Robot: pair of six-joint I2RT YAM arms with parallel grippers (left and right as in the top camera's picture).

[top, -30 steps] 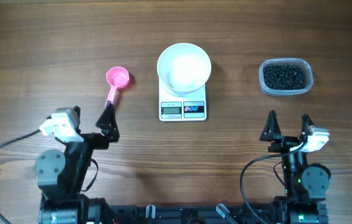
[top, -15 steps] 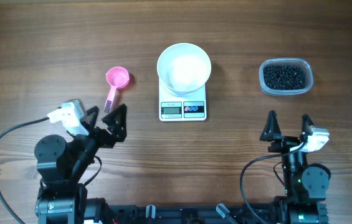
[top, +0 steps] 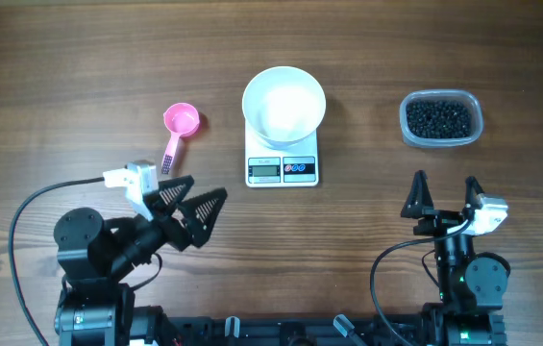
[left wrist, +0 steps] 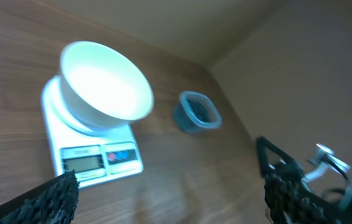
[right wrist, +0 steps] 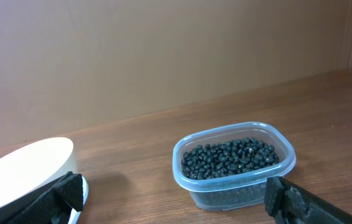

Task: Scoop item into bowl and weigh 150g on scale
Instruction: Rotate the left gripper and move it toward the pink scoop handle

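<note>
Wood-grain bench is shared by everything. Both the left claw and right claw are held wide and empty. The pink scoop is found just ahead-left of the left claw, and the bowl is seated on the scale ahead-right. The beans are kept in a tub ahead of the right claw. With the left claw angled scale-ward, the thin handle could be missed or knocked aside.

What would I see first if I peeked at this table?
Probably the big white bowl sitting on the little white scale, right in the middle. Then the bright pink scoop lying to its left, and the clear tub of tiny black beans off to the right.
</note>
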